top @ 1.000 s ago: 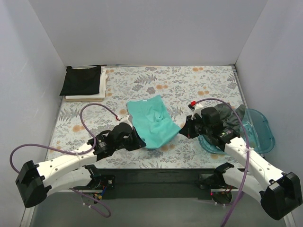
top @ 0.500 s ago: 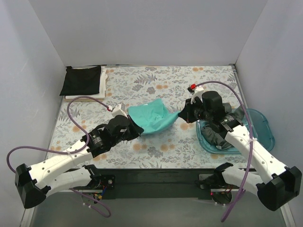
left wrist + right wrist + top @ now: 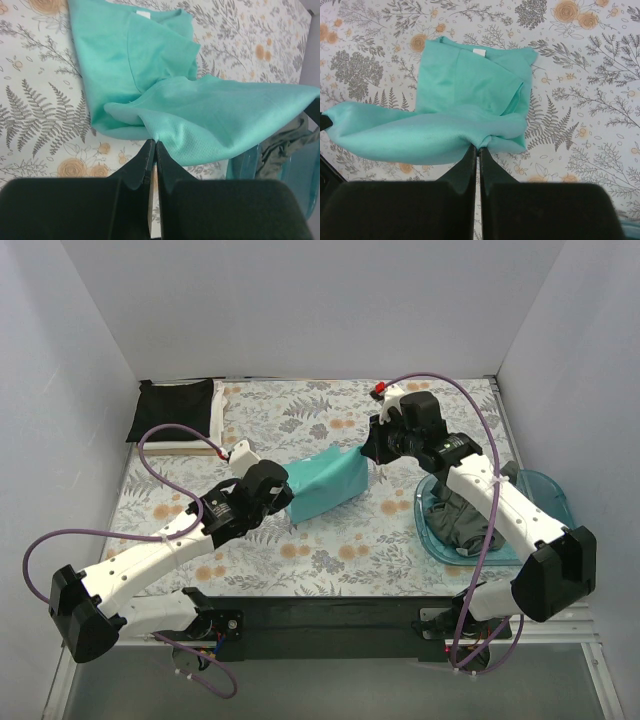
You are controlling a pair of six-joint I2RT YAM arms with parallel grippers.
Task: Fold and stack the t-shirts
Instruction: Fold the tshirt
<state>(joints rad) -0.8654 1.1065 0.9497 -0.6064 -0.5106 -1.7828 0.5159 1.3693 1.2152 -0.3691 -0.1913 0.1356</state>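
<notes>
The teal t-shirt [image 3: 325, 483] hangs stretched between both grippers above the middle of the floral tablecloth. My left gripper [image 3: 288, 490] is shut on its near-left edge [image 3: 155, 140]. My right gripper [image 3: 367, 452] is shut on its right edge [image 3: 479, 146]. Part of the shirt [image 3: 470, 75] lies on the cloth below, sleeve folded in. A dark grey t-shirt [image 3: 470, 515] lies crumpled in the blue tray [image 3: 555, 515]. A folded black t-shirt [image 3: 172, 408] lies on a folded white t-shirt [image 3: 192, 442] at the far left corner.
The blue plastic tray stands at the right edge of the table, under my right arm. White walls close the table on three sides. A purple cable loops over each arm.
Both grippers have lifted the teal t-shirt's near edge and carried it away from the near edge toward the back. The right arm swung up and left.
</notes>
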